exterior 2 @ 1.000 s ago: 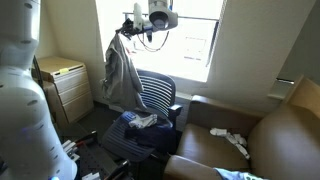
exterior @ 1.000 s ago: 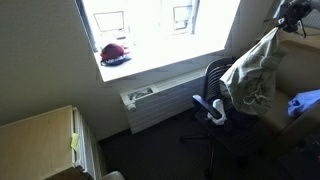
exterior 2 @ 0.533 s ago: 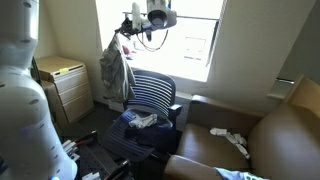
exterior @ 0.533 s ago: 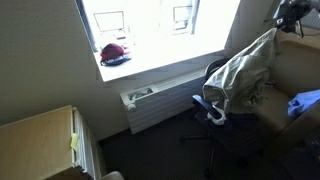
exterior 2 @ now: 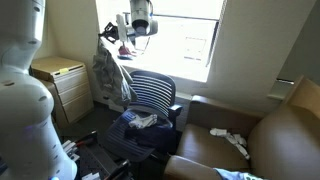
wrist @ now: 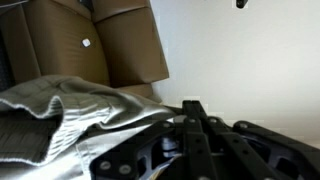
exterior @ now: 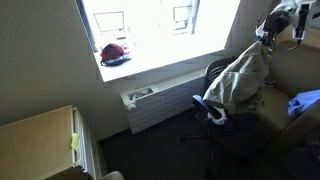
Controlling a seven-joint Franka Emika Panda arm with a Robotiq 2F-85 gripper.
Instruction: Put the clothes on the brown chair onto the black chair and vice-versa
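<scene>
**Clothes: five pieces counted.**
- Grey-beige piece (exterior 2: 108,70): one. It hangs from my pincer (exterior 2: 114,36), which is clenched on its top end. It dangles close by the back of the black chair (exterior 2: 153,92); I cannot tell whether it touches.
- Dark navy piece (exterior 2: 140,137): one, spread across the black chair's seat.
- Small pale piece (exterior 2: 144,121): one, lying on the navy one near the seat's rear edge.
- White piece (exterior 2: 232,139): one, mid-seat on the brown chair (exterior 2: 275,135).
- Light blue shirt (exterior: 304,103): one, at the brown chair's front edge.

**Chairs:** one black and one brown, side by side.

**Surroundings:**
- Red and dark cap (exterior: 114,53): one, on the window sill (exterior: 160,62).
- Pale wooden cabinet (exterior 2: 62,86): one.
</scene>
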